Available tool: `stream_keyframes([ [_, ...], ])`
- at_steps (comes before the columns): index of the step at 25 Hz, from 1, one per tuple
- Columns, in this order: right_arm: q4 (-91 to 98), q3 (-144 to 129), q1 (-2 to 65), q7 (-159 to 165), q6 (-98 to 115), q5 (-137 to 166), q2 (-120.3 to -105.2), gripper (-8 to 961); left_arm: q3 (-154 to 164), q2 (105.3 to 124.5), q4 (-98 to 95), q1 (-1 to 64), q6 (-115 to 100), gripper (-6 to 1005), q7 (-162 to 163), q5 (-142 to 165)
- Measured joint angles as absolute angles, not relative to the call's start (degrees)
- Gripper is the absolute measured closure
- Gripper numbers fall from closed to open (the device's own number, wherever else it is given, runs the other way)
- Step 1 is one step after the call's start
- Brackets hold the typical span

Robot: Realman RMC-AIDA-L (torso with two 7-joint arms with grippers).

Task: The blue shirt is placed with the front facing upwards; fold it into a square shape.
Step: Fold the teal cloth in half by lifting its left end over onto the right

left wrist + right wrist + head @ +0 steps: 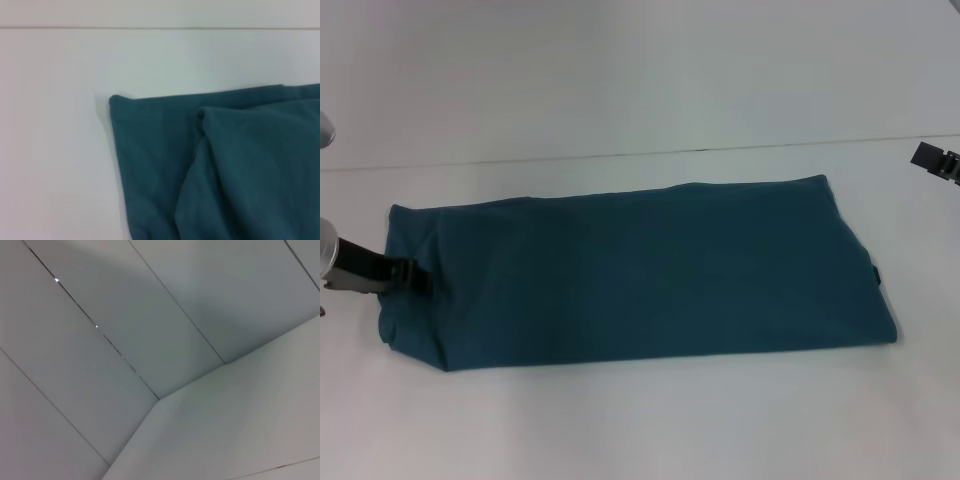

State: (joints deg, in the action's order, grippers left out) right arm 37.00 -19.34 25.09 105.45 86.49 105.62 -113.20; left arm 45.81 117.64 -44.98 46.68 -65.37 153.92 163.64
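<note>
The blue shirt (pixel 640 270) lies on the white table as a long, plain teal rectangle running left to right, with no lettering showing. My left gripper (pixel 408 272) reaches in from the left and sits at the shirt's left short edge, low against the cloth. The left wrist view shows a corner of the shirt (pixel 225 170) with one layer folded over another. My right gripper (pixel 937 161) is at the far right edge of the head view, raised and well apart from the shirt. A small dark tab sticks out at the shirt's right edge (pixel 876 274).
The white table (pixel 640 430) extends all round the shirt, and it goes on beyond a seam behind the shirt. The right wrist view shows grey wall panels (pixel 150 315) and part of the table top.
</note>
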Motion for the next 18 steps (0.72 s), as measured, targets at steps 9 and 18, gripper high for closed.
stream_keyframes([
  [9, 37.0, -19.34, 25.1, 105.57, 86.52, 105.62, -113.2, 207, 45.62, 117.45, -46.05, 46.12, -66.98, 478, 153.83, 163.65],
  [18, 37.0, -19.34, 25.22, 105.71, 86.57, 105.55, -113.15, 207, 45.44, 116.95, -47.81, 44.68, -69.7, 145, 154.29, 163.65],
])
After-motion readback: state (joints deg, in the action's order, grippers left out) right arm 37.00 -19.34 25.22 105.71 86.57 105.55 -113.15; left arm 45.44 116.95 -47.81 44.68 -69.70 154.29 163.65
